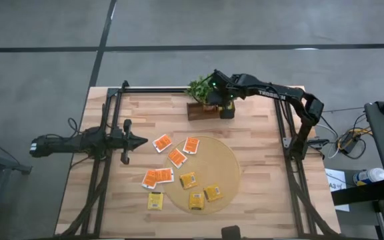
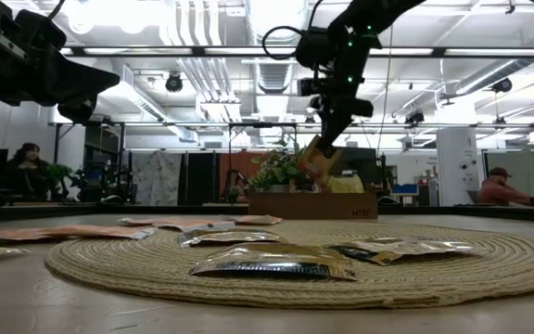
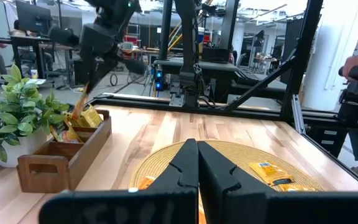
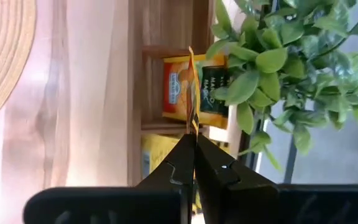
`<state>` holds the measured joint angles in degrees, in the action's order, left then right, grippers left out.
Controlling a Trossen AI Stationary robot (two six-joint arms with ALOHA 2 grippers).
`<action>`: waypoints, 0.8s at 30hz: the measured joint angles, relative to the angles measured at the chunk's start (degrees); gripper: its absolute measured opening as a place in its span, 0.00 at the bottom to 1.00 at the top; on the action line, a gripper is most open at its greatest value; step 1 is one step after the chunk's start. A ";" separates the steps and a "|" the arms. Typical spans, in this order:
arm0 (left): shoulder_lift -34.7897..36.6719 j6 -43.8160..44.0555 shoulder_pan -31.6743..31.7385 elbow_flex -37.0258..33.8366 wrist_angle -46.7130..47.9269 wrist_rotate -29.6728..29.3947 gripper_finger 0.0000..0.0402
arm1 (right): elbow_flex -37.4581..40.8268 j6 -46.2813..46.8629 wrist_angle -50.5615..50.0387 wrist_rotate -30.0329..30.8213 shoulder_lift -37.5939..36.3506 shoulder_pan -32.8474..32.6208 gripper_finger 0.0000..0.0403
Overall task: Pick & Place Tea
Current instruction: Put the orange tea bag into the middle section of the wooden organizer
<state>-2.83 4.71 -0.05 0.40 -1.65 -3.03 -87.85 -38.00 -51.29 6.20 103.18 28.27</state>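
While the left claw (image 1: 141, 141) waited shut at nine o'clock, the right claw (image 4: 194, 144) pinched a tea packet (image 4: 191, 93) edge-on above the wooden box (image 1: 202, 111) at twelve o'clock, apparently to slot it in.

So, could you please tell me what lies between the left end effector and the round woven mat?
In the high view, one orange-red tea packet lies on the table between the left end effector and the round mat.
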 joint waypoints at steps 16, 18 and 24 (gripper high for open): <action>0.00 0.00 0.04 0.02 0.00 -0.02 0.00 | -21.34 -3.07 -21.49 -3.18 12.36 0.25 0.02; 0.00 0.00 0.04 0.02 0.00 0.00 0.00 | -23.42 -2.68 -22.88 -3.18 14.31 0.28 0.02; 0.00 0.00 0.02 0.02 0.00 -0.02 0.00 | -29.08 -1.09 -26.17 -2.60 19.49 0.26 0.02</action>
<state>-2.83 4.71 -0.03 0.43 -1.65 -3.05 -116.92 -39.09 -77.46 3.60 122.66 28.53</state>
